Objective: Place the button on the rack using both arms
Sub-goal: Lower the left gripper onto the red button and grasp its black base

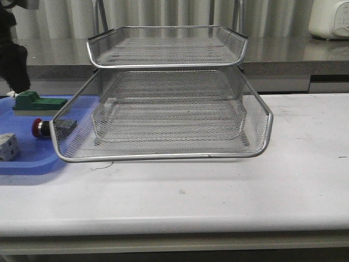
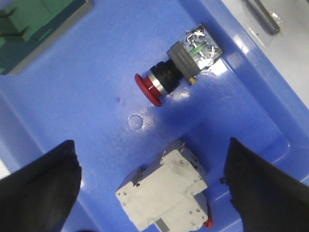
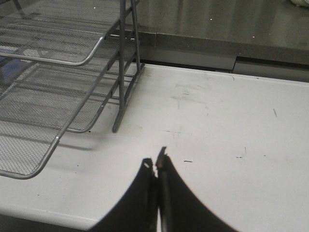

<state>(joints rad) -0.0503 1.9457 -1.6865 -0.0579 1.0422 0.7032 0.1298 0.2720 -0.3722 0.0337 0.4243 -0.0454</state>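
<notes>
- Your left gripper [image 2: 152, 179] has its fingers spread wide: the two dark fingertips [image 2: 41, 186] stand far apart in the left wrist view, with nothing between them but tray floor and the white block [image 2: 166, 193].
- That left gripper hangs above the blue tray [image 2: 87, 96], touching none of the things lying in it.
- Your right gripper [image 3: 157, 164] is closed: its fingertips [image 3: 146, 166] meet tip to tip, with nothing caught between them.
- It sits over bare white table [image 3: 231, 145], off to the side of the rack's upright legs and apart from them.
- The button [image 2: 176, 67] lies on its side on the floor of the blue tray, red head pointing one way and the grey contact block with its metal terminals the other.
- In the left wrist view you see the button just beyond the white block, apart from it, with the green block [image 2: 34, 29] further off at the tray's far corner.
- In the front view you find the button [image 1: 39, 127] at the left, its red head showing just outside the rack's lower front corner, while its body lies behind the mesh.
- The rack [image 1: 163, 155] stands mid-table, its lower tray drawn forward and its upper tray set further back; I see nothing in either.
</notes>
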